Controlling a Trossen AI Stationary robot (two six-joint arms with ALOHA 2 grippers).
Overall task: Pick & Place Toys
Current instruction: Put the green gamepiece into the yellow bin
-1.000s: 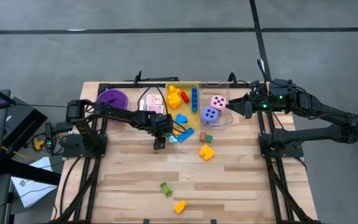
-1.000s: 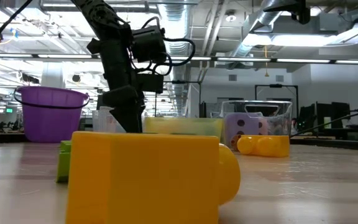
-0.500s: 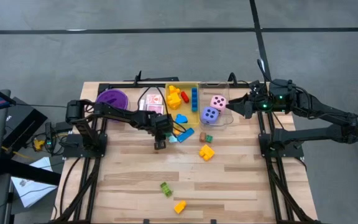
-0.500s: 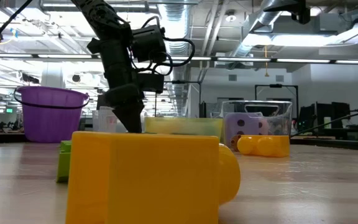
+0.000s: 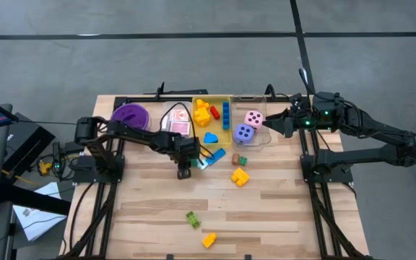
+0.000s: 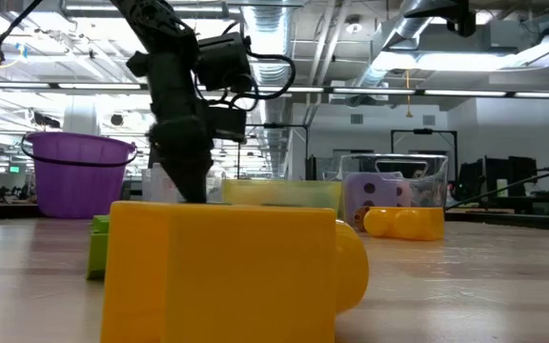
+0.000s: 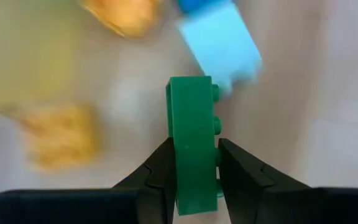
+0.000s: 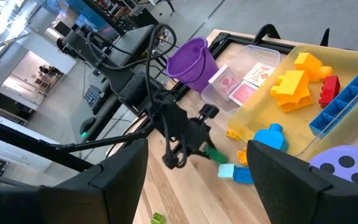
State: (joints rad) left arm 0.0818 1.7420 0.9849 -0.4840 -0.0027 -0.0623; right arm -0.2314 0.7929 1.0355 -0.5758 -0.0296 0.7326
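Left gripper (image 7: 194,180) pinches a green block (image 7: 193,137) just above the table, near the yellow bin (image 5: 231,121). Right gripper (image 5: 280,124) waits spread by the dice (image 5: 248,126). Several blocks are binned; several others remain loose.

Green block (image 7: 192,149) w/ studs, betw dark fingers (image 7: 160,171) of left gripper (image 7: 194,177). Light blue block (image 7: 221,43) beyond it; orange blurs nearby. Purple bowl (image 5: 131,114). Red-and-white patterned cards (image 8: 236,83) in clear bin (image 8: 221,98). Yellow bin (image 5: 228,99): yellow blocks (image 8: 297,81), red block (image 8: 330,90), blue long piece (image 8: 344,102), blue block (image 8: 268,137). Pink die (image 5: 253,118), dark dots; purple die (image 5: 244,133), dark dots. On light wood table (image 5: 280,209): yellow block (image 5: 240,175), green block (image 5: 193,219), yellow block (image 5: 209,240).
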